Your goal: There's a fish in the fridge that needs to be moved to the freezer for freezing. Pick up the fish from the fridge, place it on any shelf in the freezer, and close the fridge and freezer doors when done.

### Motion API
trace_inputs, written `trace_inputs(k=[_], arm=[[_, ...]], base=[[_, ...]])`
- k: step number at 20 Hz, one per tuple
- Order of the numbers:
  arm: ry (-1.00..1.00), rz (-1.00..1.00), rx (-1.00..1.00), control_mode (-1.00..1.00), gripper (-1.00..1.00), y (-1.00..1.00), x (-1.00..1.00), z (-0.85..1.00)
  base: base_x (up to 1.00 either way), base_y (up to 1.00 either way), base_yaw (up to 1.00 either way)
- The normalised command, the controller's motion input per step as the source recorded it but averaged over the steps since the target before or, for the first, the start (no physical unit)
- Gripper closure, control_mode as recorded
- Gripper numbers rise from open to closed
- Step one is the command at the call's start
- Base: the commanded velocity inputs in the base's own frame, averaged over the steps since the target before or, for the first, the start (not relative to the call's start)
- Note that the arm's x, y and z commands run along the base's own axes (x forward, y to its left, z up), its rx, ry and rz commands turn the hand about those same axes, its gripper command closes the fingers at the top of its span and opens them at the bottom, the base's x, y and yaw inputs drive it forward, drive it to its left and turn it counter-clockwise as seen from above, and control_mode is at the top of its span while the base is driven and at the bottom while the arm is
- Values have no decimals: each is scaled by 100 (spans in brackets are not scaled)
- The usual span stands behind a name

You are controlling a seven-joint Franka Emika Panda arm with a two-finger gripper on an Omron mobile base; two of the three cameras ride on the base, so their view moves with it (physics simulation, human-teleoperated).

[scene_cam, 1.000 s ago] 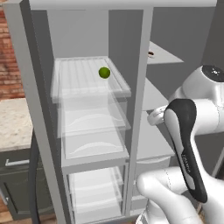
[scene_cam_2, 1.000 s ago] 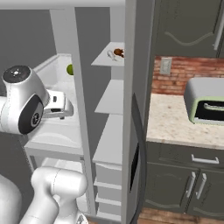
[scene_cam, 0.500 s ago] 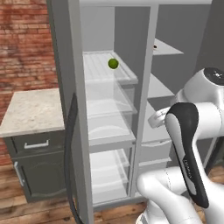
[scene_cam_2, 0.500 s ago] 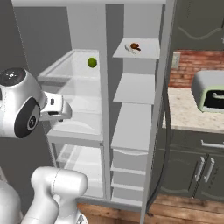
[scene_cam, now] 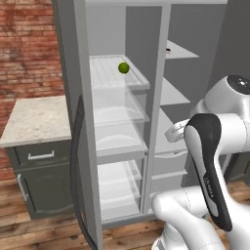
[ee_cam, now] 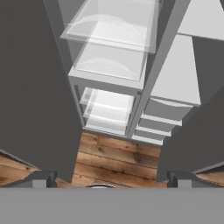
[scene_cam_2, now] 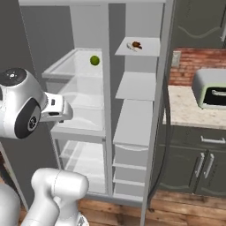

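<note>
On the top freezer [scene_cam_2: 134, 123] shelf, toward its back, lies the fish [scene_cam_2: 134, 45], a small pale shape with a dark patch; from the left base view it shows at that shelf's edge [scene_cam: 168, 50]. Left of it, past the grey divider, a green ball [scene_cam_2: 94, 60] sits on the upper glass shelf of the fridge [scene_cam_2: 79, 110]. Both doors stand open: the fridge door [scene_cam: 73, 122] swings out at the left with its dark handle [scene_cam: 78, 166] facing the camera, and the freezer door [scene_cam_2: 160, 101] shows edge-on at the right. The gripper [ee_cam: 109, 179] hangs empty in front of the unit, fingertips [ee_cam: 43, 178] spread wide apart, looking down at the clear drawers, the grey freezer drawers [ee_cam: 164, 111] and the wood floor [ee_cam: 118, 162]. Beside the freezer door a counter [scene_cam_2: 194, 110] carries a pale toaster oven [scene_cam_2: 211, 88].
</note>
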Motion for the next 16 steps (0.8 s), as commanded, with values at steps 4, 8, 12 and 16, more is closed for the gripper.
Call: trace_inputs(k=[4,8,12,16], arm=[[0,0,0,100,-100,0,0,0],[0,0,0,100,-100,0,0,0],[0,0,0,100,-100,0,0,0],[0,0,0,100,-100,0,0,0]], base=[[-26,-22,0],[0,-31,4],[-1,-8,3],[-42,-4,0]])
